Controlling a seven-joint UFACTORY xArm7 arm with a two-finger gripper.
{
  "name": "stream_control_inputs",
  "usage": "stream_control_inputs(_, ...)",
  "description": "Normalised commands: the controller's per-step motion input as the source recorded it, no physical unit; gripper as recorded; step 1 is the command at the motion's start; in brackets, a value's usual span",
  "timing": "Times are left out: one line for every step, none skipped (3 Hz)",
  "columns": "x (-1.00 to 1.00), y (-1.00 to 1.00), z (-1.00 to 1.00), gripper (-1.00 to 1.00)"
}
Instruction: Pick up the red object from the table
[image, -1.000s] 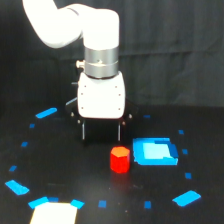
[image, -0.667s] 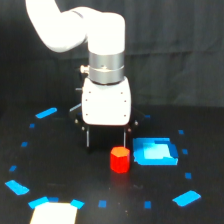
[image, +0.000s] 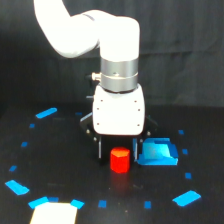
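Observation:
The red object (image: 120, 160) is a small stubby red-orange block standing on the black table (image: 60, 165), just below the middle of the exterior view. My gripper (image: 118, 151) hangs from the white arm directly over it. Its two dark fingers (image: 100, 149) stand down on either side of the block, with gaps showing on both sides. The gripper is open and holds nothing. The white gripper body hides the area just behind the block.
A blue rectangular block (image: 157, 153) lies right beside the finger on the exterior view's right. Small blue tape marks (image: 46, 113) ring the table. A pale yellowish patch (image: 52, 214) sits at the bottom left edge.
The arm has moved toward the exterior view's right and come closer and lower. The fingers, which stood behind the red object, now straddle it. The red object has not moved.

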Motion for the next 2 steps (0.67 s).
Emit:
stream_control_inputs(-0.66,0.26,-0.11,-1.0)
stream_control_inputs(0.14,-0.07,-0.16,-0.97)
